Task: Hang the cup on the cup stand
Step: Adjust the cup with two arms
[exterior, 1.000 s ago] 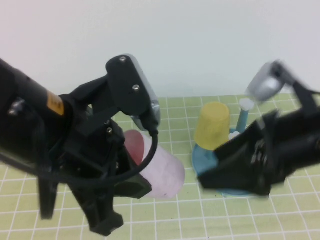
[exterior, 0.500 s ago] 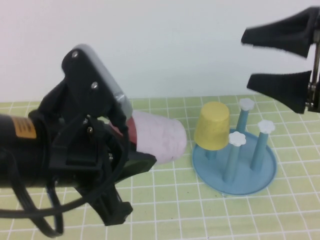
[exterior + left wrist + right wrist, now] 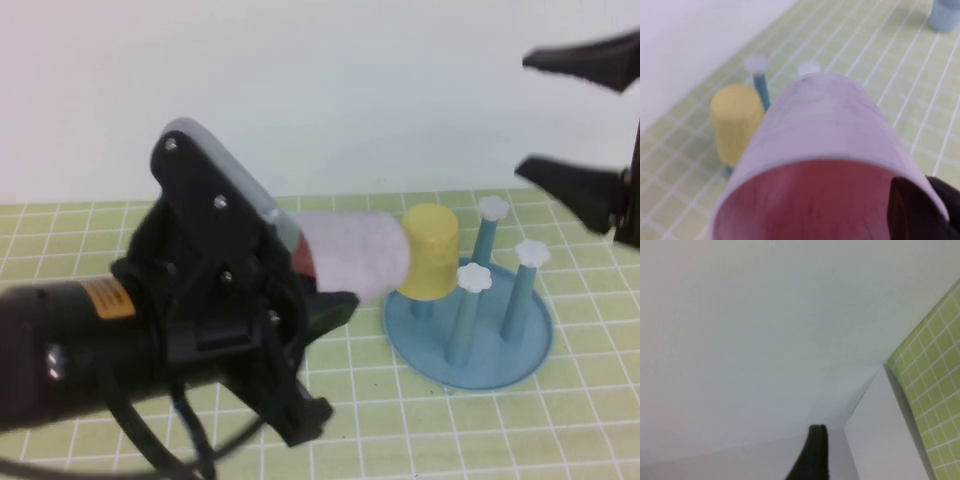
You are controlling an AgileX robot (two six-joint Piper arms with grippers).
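L gripper [image 3: 318, 290] pinching pale pink cup [image 3: 355, 255], sideways | R gripper [image 3: 572, 120] spread, raised

yellow cup [image 3: 430, 252], green grid mat [image 3: 560, 420]

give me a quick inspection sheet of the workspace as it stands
surface: green grid mat, white wall behind
job's things: pink cup held sideways, in the air, next to the cup stand; three pegs free
clutter: yellow cup upside down on one peg; pale blue object far off on the mat
grippers: left pincer shut on the pink cup's rim; right pincer open, raised above the stand, empty
cables: black cable looped under the left arm
surroundings: nothing seen
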